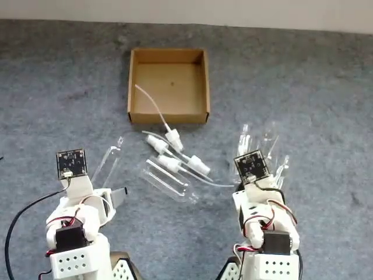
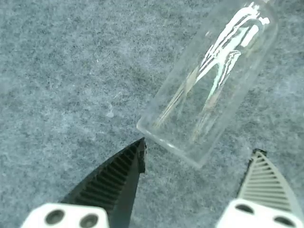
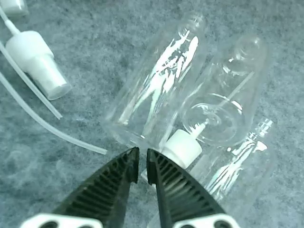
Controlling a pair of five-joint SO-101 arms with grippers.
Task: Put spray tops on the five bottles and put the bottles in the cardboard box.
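Clear plastic bottle [image 2: 209,80] lay on the grey carpet [image 1: 58,87] just ahead of the left gripper [image 2: 199,149], whose fingers stood partly apart and held nothing. Fingers of the right gripper [image 3: 142,153] were almost closed and empty, beside three bottles [image 3: 161,80] and a spray top [image 3: 183,147]. Other spray tops [image 1: 175,153] lay loose near the cardboard box [image 1: 169,118].

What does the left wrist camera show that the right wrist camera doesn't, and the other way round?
Left wrist view: a single clear bottle just ahead of the half-open left end effector.
Right wrist view: three clear bottles bunched together, white spray tops with thin tubes, and the right end effector almost closed.
Both: grey carpet underneath, and clear plastic bottles within reach.
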